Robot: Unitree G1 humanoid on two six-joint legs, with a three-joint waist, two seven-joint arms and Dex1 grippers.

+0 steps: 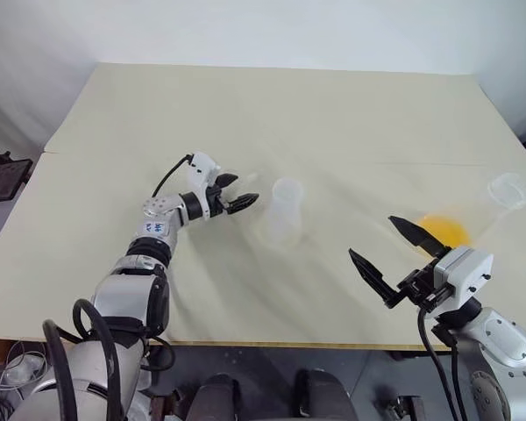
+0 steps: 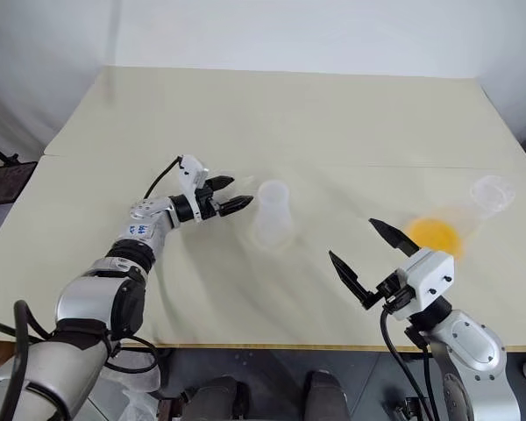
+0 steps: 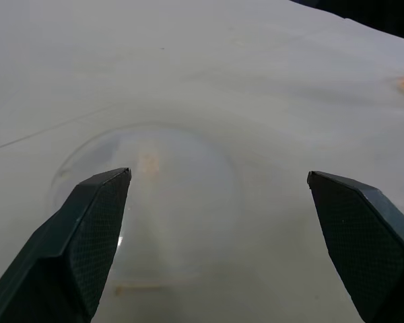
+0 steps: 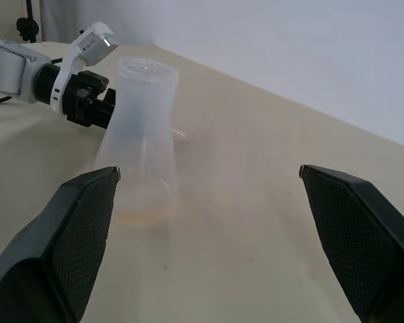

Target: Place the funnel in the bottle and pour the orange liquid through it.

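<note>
The cream table (image 1: 272, 114) spreads across nearly the whole frame, and both arms are out over it. Lower right, the right gripper (image 1: 394, 256) hangs with its black jaws spread wide and nothing between them; just behind its upper finger sits the orange liquid (image 1: 444, 232), a bright patch inside a clear vessel (image 1: 495, 203) that runs out toward the right edge. Centre frame stands the bottle (image 1: 284, 210), upright, clear, wider at the base, well apart from the right gripper's jaws and near the left one's. Left of centre, the left gripper (image 1: 234, 192) points toward the bottle with jaws parted, gripping nothing. The funnel (image 3: 148, 202) lies on the table right in front of those open jaws, faint and see-through, between the fingertips and the bottle; whether it touches them, I cannot tell.
</note>
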